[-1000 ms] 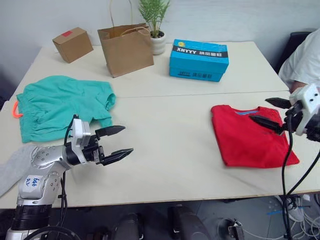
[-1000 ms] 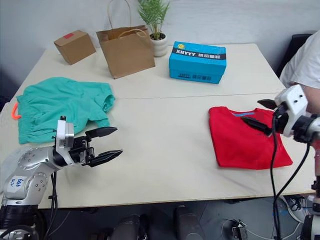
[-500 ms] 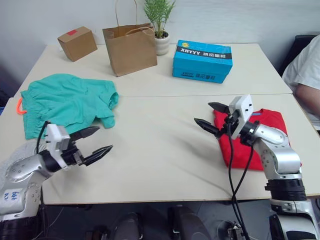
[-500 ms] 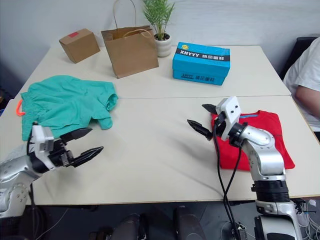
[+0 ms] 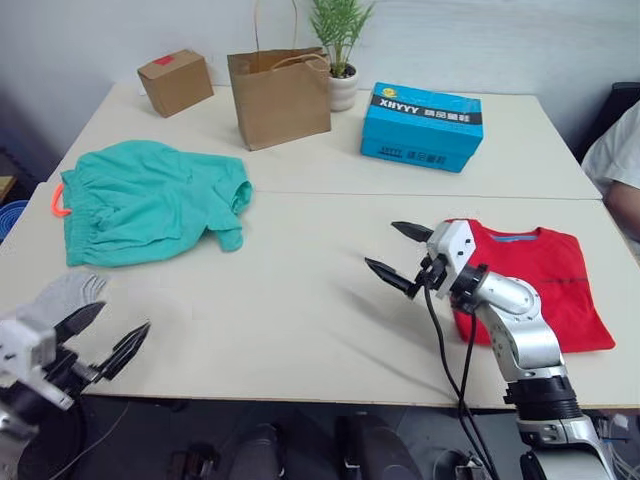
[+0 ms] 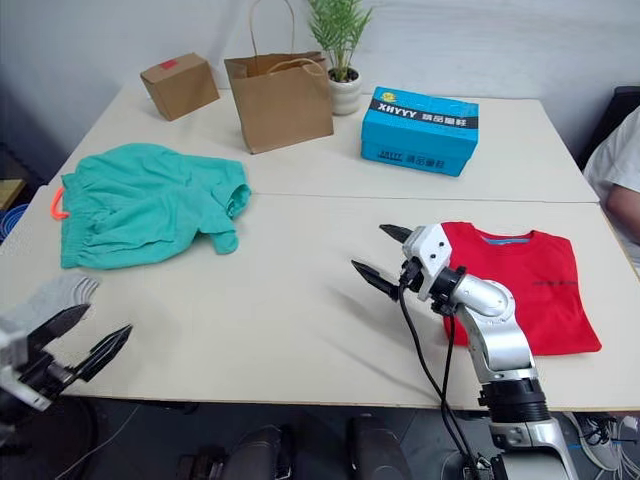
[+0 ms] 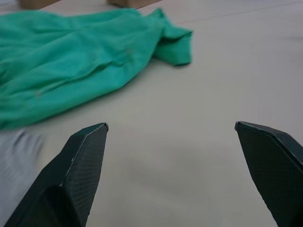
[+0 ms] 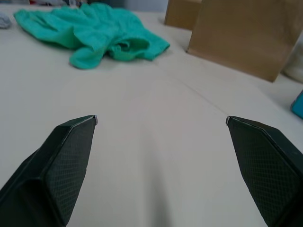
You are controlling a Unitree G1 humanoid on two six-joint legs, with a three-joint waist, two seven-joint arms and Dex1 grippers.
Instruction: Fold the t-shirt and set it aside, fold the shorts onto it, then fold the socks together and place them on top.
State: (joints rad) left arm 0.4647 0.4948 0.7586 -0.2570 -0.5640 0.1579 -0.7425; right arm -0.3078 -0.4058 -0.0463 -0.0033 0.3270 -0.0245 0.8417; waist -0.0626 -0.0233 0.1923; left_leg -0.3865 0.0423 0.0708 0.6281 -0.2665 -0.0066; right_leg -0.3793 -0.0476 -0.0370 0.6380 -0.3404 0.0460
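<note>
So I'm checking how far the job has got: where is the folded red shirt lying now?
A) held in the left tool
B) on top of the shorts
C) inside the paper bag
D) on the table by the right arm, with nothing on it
D: the shirt lies folded flat on the table beside the right arm, nothing stacked on it.

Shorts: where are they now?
The shorts lie unfolded on the table's left side, in front of the paper bag, far from the t-shirt.
</note>
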